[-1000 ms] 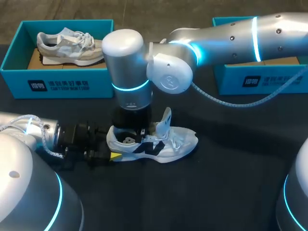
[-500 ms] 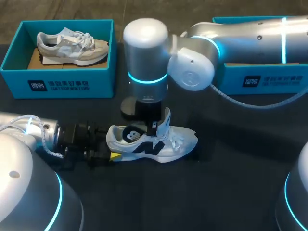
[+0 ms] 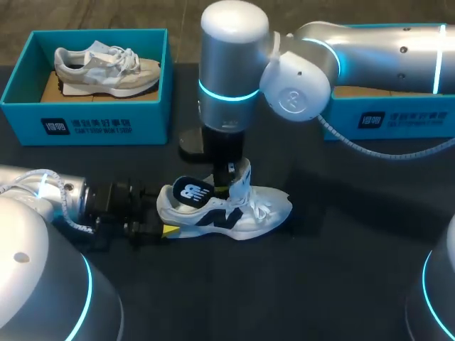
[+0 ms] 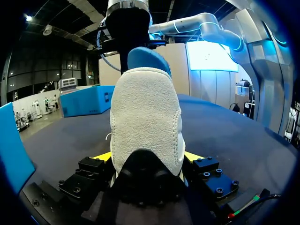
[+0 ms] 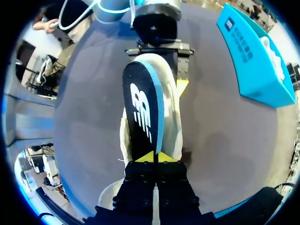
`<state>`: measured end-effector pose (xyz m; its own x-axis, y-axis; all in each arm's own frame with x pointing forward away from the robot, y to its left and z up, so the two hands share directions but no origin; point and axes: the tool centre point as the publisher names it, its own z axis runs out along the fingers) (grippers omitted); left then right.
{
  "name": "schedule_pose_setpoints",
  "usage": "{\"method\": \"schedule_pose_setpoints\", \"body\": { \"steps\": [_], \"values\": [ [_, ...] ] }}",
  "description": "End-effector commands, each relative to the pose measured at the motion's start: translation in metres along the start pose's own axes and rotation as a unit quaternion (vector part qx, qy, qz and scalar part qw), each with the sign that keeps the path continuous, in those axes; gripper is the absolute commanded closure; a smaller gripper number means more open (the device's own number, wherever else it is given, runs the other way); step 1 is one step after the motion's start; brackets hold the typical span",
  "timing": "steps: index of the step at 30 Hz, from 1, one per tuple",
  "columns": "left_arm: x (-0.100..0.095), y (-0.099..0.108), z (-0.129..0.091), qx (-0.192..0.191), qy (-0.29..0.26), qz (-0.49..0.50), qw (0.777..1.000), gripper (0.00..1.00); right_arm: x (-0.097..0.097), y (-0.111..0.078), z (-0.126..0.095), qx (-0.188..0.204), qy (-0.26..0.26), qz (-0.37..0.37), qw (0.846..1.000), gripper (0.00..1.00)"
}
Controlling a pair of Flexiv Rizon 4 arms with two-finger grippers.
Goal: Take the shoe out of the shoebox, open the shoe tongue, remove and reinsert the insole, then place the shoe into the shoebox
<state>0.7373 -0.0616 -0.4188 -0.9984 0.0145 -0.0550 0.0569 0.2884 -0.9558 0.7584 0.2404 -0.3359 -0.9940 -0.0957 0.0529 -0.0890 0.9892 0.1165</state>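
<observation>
Dark table (image 3: pixel 341 270), shoe (image 3: pixel 238 212) heel in left pincer (image 4: pixel 147 157), insole (image 3: pixel 193 193) in right pincer (image 5: pixel 153 157)

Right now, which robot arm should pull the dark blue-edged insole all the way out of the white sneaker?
Right. The right gripper is shut on the dark blue-edged insole, which sticks partly out of the white sneaker. The left gripper is shut on the sneaker's heel, likely steadying it.

shoe (image 3: pixel 245 217): white, dark navy side mark | insole (image 3: pixel 193 193) – navy-black top with white logo, light-blue edge | shoebox (image 3: pixel 85 124) at 10 o'clock – teal, dark label, white print | grey shoe (image 3: pixel 106 67) inside it: pale grey and white | table (image 3: pixel 341 284): black | left gripper (image 4: pixel 147 157): yellow tips
</observation>
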Motion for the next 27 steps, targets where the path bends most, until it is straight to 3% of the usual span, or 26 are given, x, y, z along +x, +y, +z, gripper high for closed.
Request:
{"method": "schedule_pose_setpoints", "body": {
  "steps": [1, 14, 22, 23, 24, 27],
  "values": [
    [0.001, 0.004, -0.001, 0.0, 0.0, 0.001, 1.0, 1.0, -0.006, 0.012, -0.002, -0.003, 0.012, -0.016, 1.0, 1.0],
    [0.001, 0.004, -0.001, 0.0, 0.0, 0.001, 1.0, 1.0, -0.019, 0.048, -0.021, -0.036, 0.031, -0.066, 0.997, 1.0],
    [0.001, 0.004, -0.001, 0.0, 0.0, 0.001, 1.0, 1.0, -0.02, 0.052, -0.02, -0.052, 0.051, -0.065, 0.995, 1.0],
    [0.001, 0.004, -0.001, 0.0, 0.0, 0.001, 1.0, 1.0, -0.019, 0.052, -0.02, -0.057, 0.054, -0.061, 0.995, 0.92],
    [0.001, 0.004, -0.001, 0.0, 0.0, 0.001, 1.0, 1.0, -0.018, 0.052, -0.02, -0.058, 0.056, -0.056, 0.995, 0.72],
    [0.001, 0.004, -0.001, 0.0, 0.0, 0.001, 1.0, 1.0, -0.015, 0.052, -0.02, -0.066, 0.065, -0.046, 0.995, 0.6]
  ]
}}
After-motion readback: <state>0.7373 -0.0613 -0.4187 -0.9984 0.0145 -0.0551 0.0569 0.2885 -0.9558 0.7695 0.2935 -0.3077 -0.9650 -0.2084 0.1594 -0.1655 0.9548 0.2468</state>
